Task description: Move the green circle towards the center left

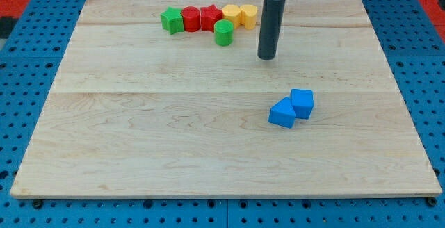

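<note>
The green circle is a short green cylinder near the view's top, just below a row of blocks. My tip rests on the wooden board, to the right of and slightly below the green circle, with a gap between them. The rod rises straight up out of the view's top edge.
The row at the view's top holds a green star, a red cylinder, a red star, a yellow block and another yellow block. Two blue blocks lie touching at the right of centre. Blue pegboard surrounds the board.
</note>
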